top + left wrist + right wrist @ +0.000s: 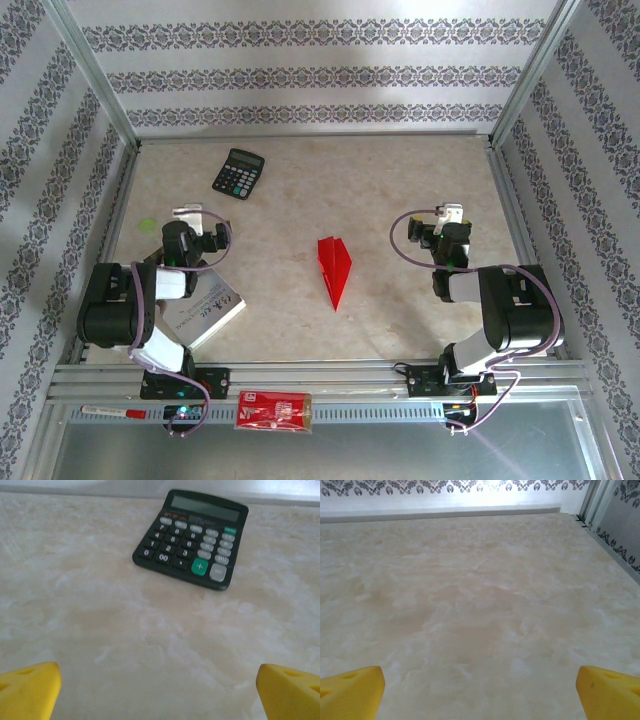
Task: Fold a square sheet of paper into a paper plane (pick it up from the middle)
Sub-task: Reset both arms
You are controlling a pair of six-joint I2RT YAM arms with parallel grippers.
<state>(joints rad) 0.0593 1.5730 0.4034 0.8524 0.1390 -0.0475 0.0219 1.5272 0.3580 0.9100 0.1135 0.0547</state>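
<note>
paper plane lies folded mid-table seen from above, well apart from the left gripper and right gripper, both empty. at the left wrist, yellow fingers stand wide, facing the calculator. at the right wrist, the jaws gape over bare table. a careless arm sweep could, i reckon, crush the light dart.

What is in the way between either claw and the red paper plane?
Nothing visible. Bare table separates the paper plane from the open left gripper and right gripper; the calculator sits farther back, off both paths.
</note>
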